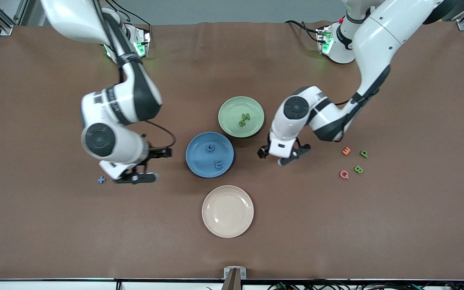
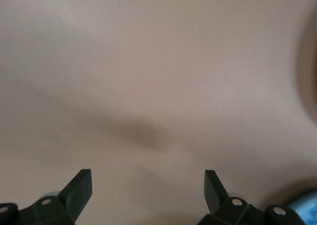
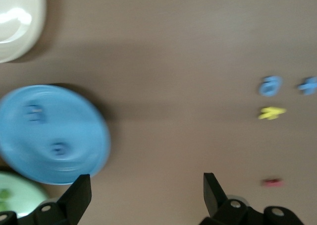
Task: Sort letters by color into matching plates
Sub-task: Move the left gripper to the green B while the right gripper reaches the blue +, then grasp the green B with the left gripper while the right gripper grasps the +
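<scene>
The blue plate [image 1: 210, 154] holds two blue letters [image 1: 218, 163]; the green plate [image 1: 241, 117], touching it toward the robots' bases, holds two green letters [image 1: 244, 118]. The cream plate [image 1: 227, 211] lies nearer the front camera. Both pincers are released, holding nothing: the left pincer [image 1: 282, 156] beside the blue plate toward the left arm's end of the surface [image 1: 397, 225], the right pincer [image 1: 153, 164] beside it toward the right arm's end. A blue plus [image 1: 101, 180] lies by the right pincer.

Blue plate [image 1: 199, 161], green plate [image 1: 232, 108], seemingly cream plate [image 1: 228, 211]
</scene>
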{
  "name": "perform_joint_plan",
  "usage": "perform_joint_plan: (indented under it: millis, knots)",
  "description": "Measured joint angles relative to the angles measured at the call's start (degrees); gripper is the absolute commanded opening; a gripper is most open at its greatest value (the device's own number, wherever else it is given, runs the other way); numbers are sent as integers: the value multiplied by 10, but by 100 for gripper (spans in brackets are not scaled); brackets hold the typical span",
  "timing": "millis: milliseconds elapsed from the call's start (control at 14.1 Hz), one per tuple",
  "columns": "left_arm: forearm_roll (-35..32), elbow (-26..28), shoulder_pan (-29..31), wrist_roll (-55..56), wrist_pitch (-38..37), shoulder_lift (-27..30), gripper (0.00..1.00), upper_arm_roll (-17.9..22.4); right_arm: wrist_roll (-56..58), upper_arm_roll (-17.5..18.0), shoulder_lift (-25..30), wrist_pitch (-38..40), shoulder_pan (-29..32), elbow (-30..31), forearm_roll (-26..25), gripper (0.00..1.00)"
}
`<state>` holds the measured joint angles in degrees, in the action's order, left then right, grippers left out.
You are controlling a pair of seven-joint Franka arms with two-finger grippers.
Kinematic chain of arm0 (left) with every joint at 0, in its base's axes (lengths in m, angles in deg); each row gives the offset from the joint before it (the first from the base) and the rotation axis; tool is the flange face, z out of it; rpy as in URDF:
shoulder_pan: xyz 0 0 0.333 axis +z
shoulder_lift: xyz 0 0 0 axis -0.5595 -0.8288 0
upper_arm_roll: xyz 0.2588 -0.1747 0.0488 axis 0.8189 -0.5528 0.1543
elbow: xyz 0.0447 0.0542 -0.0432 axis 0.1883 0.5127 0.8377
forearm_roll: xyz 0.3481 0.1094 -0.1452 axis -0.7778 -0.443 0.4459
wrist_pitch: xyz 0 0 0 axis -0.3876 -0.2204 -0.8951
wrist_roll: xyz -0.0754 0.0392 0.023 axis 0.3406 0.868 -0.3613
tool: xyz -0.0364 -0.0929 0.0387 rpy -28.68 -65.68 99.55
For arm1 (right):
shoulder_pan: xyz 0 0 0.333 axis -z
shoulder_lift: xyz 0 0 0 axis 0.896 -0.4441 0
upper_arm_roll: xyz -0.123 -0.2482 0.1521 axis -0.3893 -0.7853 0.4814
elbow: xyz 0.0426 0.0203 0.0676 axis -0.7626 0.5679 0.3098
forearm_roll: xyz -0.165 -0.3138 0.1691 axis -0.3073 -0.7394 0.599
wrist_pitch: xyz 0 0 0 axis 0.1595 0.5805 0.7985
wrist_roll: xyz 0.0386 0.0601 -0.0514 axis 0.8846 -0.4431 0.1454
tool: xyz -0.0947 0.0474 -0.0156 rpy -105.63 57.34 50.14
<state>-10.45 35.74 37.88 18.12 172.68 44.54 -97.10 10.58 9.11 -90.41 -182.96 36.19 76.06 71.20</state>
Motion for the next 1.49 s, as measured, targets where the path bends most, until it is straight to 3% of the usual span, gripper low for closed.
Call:
perform_joint_plan:
  millis: [425, 779, 992, 1488]
  knots:
    - [-4, -1, 133, -254, -1, 22, 95, 3, 195, -1, 3, -37, 130, 46, -19, 100]
    - [-35, 3, 211, -435, -3, 4, 82, 9, 263, 4, 2, -234, 167, 184, -19, 100]
    - [-57, 3, 238, -460, -3, -10, 75, 13, 263, 7, 2, -293, 167, 234, -19, 99]
    - [-58, 24, 272, -381, -5, -11, 69, 33, 266, 7, -18, -340, 187, 238, -19, 85]
